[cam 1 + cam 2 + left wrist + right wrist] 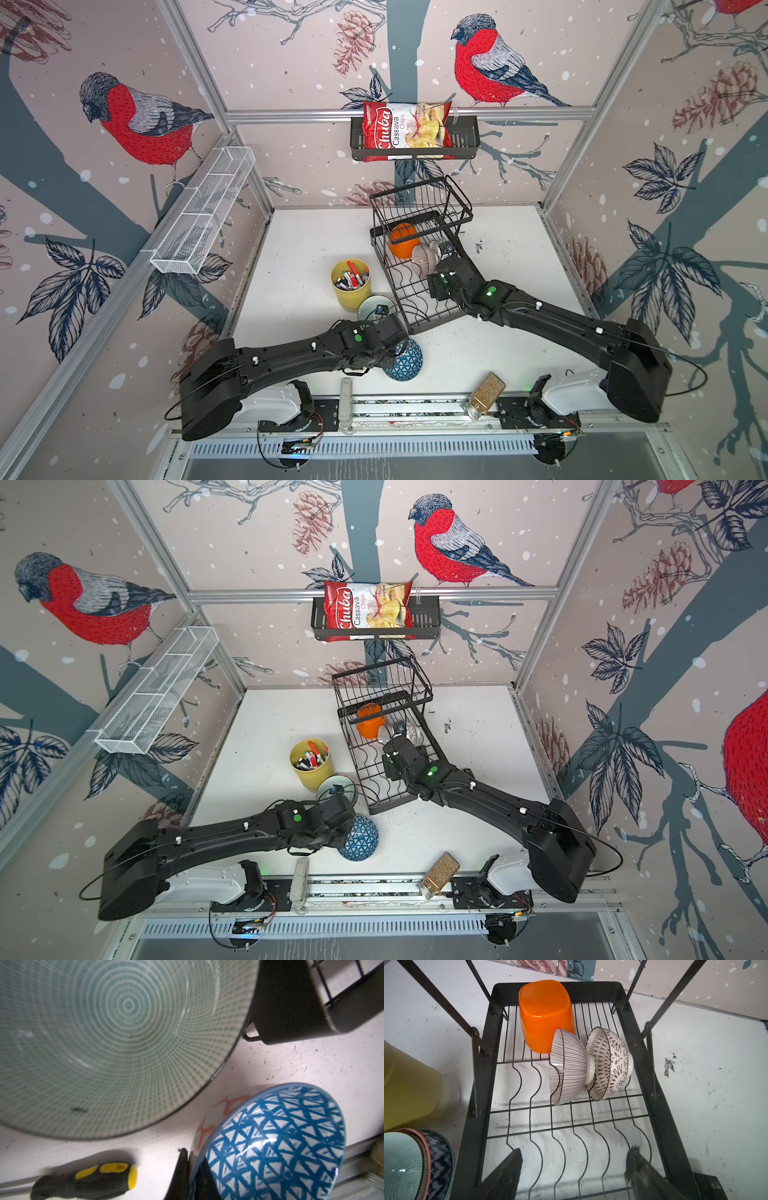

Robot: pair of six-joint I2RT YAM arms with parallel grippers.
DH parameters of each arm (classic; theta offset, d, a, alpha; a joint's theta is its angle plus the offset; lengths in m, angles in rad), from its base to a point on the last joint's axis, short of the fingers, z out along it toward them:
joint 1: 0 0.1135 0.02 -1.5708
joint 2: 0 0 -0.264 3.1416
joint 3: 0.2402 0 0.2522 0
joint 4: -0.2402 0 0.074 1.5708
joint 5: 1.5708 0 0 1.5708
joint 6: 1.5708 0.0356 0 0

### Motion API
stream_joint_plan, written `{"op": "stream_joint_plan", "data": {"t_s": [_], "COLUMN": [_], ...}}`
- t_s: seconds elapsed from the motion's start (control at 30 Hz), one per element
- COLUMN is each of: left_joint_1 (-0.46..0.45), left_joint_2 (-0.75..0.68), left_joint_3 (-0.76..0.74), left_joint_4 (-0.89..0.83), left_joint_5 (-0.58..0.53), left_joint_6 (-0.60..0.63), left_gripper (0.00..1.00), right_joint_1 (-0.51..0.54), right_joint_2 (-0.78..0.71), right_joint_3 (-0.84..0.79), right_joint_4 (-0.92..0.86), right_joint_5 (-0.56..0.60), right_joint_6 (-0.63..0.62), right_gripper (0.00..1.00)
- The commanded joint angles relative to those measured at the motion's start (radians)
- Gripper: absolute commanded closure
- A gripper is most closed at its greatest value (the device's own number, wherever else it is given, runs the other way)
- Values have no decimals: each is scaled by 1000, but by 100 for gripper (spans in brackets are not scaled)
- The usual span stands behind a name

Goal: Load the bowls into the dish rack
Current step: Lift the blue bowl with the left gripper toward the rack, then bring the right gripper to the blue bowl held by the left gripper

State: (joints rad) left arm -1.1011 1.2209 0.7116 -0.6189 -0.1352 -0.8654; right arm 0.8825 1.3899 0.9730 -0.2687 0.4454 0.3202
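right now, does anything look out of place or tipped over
Yes. A glass jar of brown grains lies on its side at the table's front edge, overhanging the rail. A black-and-yellow screwdriver lies loose on the table near the teal bowl.

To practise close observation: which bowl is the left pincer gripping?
The blue triangle-patterned bowl, its rim pinched in the left pincer. The pale teal bowl beside it lies ungripped; the orange bowl, striped bowl and floral bowl stand in the dish rack.

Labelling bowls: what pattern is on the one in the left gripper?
Blue bowl: blue triangular lattice over white. Left wrist view shows it best.
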Motion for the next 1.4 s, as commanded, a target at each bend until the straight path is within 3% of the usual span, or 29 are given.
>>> {"op": "stream_joint_plan", "data": {"t_s": [0.0,0.23,0.6,0.73,1.0,1.37], "left_joint_1": [-2,-8,-4,40,159,238], "left_joint_2": [-55,-172,-157,-134,-94,-20], "left_joint_3": [17,55,228,279,312,324], "left_joint_4": [-12,39,-48,-51,36,162], "left_joint_5": [-23,-29,-266,-309,-304,-236], "left_joint_6": [35,43,97,142,218,279], "left_gripper": [100,100,100,100,100,100], "right_joint_1": [-1,-1,16,28,44,68], "right_joint_2": [-13,-25,-77,-118,-212,-197], "right_joint_3": [12,38,84,79,45,56], "right_joint_4": [-22,-57,-114,-117,-67,-10], "right_joint_5": [-13,-41,-67,-78,-143,-261], "right_joint_6": [21,38,52,64,60,77], "right_gripper": [20,21,23,23,23,43]}}
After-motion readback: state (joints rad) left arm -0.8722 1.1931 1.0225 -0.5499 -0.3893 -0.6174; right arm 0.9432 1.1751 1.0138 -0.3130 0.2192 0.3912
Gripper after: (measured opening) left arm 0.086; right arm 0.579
